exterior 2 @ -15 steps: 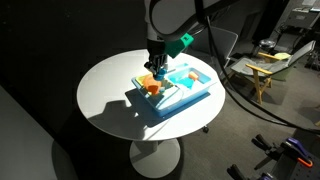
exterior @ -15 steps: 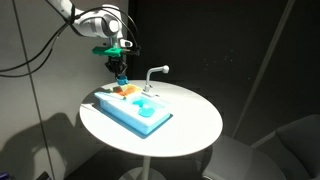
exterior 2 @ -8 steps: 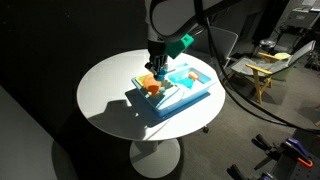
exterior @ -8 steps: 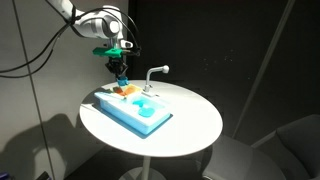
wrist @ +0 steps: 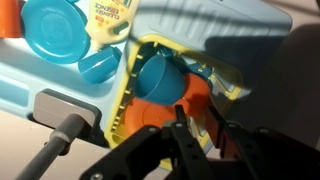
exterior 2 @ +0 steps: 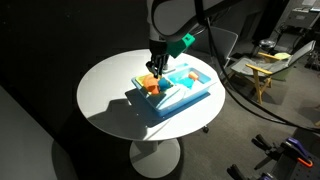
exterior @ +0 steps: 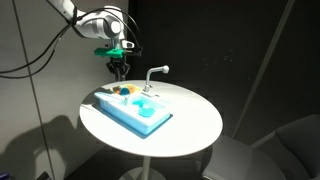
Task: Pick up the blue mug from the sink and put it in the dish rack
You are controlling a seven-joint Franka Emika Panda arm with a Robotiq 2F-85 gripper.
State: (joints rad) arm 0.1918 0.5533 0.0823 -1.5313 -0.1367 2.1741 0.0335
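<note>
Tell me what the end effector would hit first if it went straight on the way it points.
Probably the blue mug, which sits in the yellow dish rack just below the end effector; exact alignment is hard to judge.

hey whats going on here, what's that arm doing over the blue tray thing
A robot arm is handling a toy blue mug that belongs in the yellow dish rack, next to the sink of a tray unit on a round table. The mug already lies in the rack. The gripper hovers just above it, jaws apart and holding nothing, so the placing looks done.
</note>
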